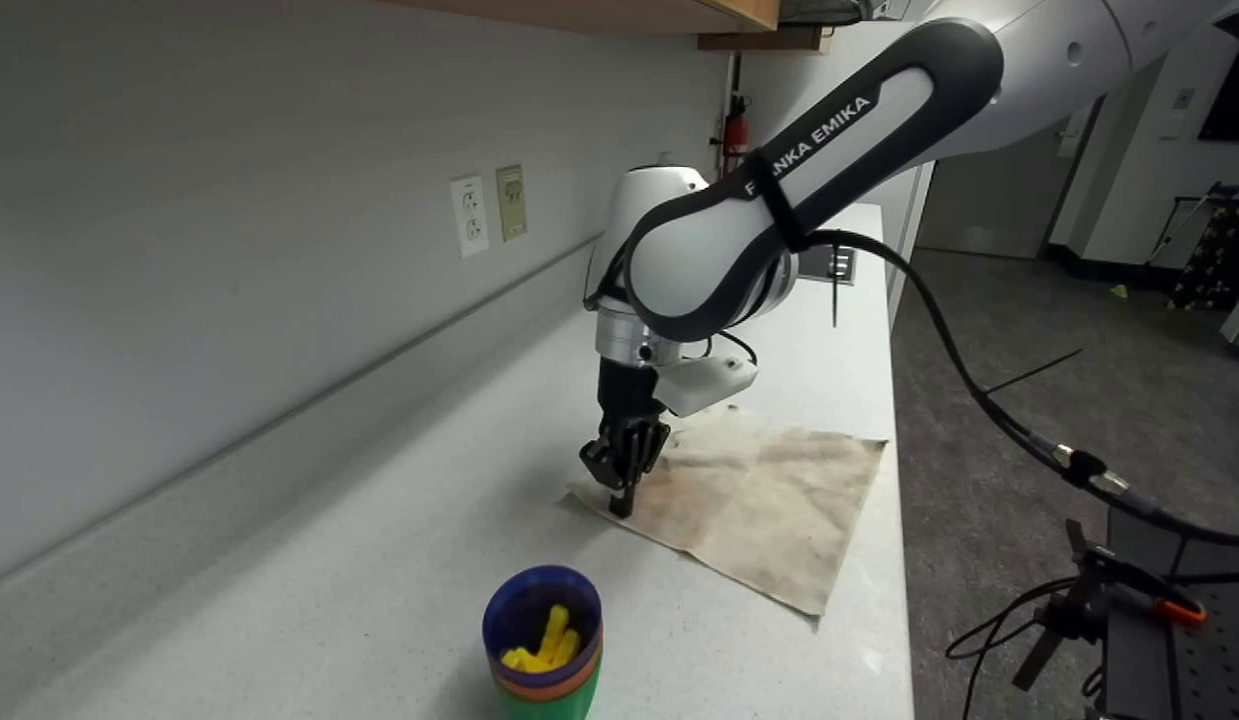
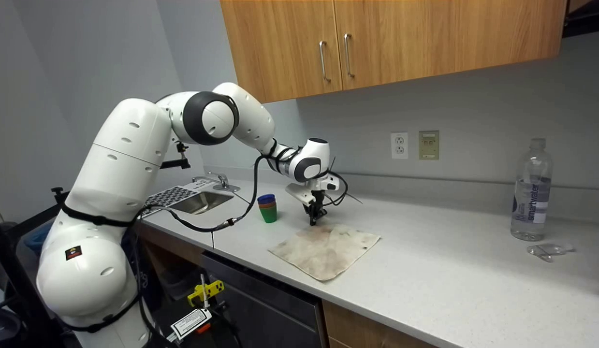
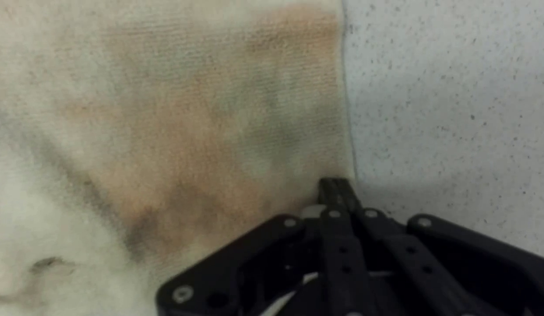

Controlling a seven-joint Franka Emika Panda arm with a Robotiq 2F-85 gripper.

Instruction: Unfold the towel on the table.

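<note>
Beige, blotched with brown and grey, the towel (image 1: 769, 510) lies spread nearly flat on a white speckled desk (image 2: 439, 241), with shallow creases across it. In both exterior views it sits askew, one corner close to the desk's front edge. A jointed white arm (image 2: 120, 140) reaches over the desk and bends down, its black fingers (image 3: 328, 191) pointing at the towel. In the wrist view the fingers are together, tips side by side just inside the towel's edge; whether they have a thin pinch of it between them, I cannot tell. Near the towel but apart from it stand nested cups (image 2: 267, 208), blue over orange over green, and in an exterior view the top one holds yellow pieces (image 1: 553, 640). Well apart from the towel, a clear bottle (image 2: 531, 193), partly filled, stands upright near the wall (image 2: 473, 116), with a small transparent object (image 2: 543, 250) just beside it. A metal sink (image 2: 202, 203) lies beyond the cups, and wooden cabinets (image 2: 401, 38) hang overhead. A white outlet (image 2: 399, 145) is set in the wall.
</note>
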